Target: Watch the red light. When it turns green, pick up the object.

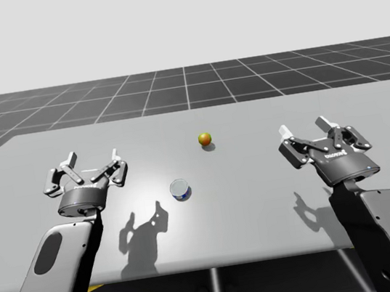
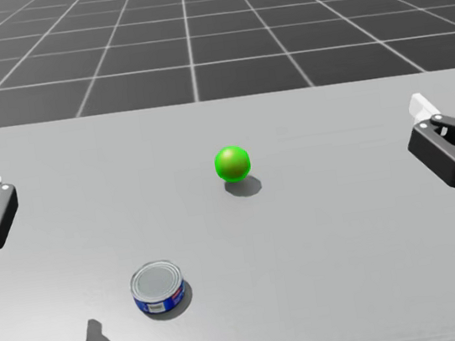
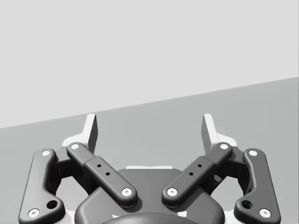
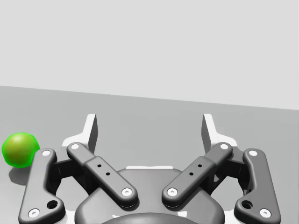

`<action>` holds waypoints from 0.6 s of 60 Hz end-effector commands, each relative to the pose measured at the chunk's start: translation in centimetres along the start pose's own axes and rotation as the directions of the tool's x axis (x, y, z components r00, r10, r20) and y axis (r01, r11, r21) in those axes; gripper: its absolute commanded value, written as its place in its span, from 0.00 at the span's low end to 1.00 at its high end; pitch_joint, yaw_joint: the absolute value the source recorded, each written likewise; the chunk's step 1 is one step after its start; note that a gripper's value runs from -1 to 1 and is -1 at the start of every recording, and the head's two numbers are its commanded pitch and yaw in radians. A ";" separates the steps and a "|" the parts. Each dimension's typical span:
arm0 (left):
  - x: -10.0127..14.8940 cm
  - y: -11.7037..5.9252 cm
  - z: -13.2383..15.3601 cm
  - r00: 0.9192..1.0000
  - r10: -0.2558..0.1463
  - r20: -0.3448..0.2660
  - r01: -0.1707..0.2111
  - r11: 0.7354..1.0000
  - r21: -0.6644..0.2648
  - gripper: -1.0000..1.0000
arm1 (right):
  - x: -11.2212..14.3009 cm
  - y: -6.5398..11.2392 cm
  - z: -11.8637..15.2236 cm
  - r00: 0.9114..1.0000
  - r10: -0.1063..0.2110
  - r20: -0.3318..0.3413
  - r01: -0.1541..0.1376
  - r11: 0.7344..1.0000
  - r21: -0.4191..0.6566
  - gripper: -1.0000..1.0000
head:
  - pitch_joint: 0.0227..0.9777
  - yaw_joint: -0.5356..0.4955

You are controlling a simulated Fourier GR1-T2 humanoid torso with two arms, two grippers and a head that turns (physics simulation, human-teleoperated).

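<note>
- Table (image 1: pixel 262 202) (image 2: pixel 348 247): one flat top, pale grey, plain and matt, running wide across the scene. Its far edge is straight and meets a dark gridded floor (image 1: pixel 186 88).
- Small ball (image 1: pixel 205 138) (image 2: pixel 232 163) (image 4: pixel 19 149): rests directly on the top, near the middle and toward the far side. It is bright green in the head and right wrist views and orange-yellow in the high view. A small shadow touches its base.
- Short round can (image 1: pixel 180 188) (image 2: pixel 158 288): stands upright on the top, silver lid upward, blue label around its wall. It is nearer the front edge than the ball, to the ball's left, and apart from it.
- Dark shadows (image 1: pixel 145 230): lie on the near part of the top, left and right.
</note>
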 end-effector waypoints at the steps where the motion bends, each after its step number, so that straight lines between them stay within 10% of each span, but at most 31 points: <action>1: 0.0 -0.1 0.0 1.000 0.002 -0.002 -0.002 1.000 -0.002 0.00 | 0.0 0.0 0.0 1.000 0.002 -0.001 -0.002 1.000 0.002 0.00 | 0.67 0.50; 31: 0.3 -0.3 0.2 0.995 0.044 -0.085 -0.050 0.996 -0.072 0.00 | -0.3 0.3 -0.1 1.000 0.013 -0.015 -0.013 1.000 0.004 0.00 | 0.84 0.65; 36: 0.8 -0.3 0.4 0.988 0.109 -0.110 -0.122 0.986 -0.111 0.00 | -0.4 0.4 -0.2 1.000 0.016 -0.017 -0.016 1.000 0.000 0.00 | 0.84 0.65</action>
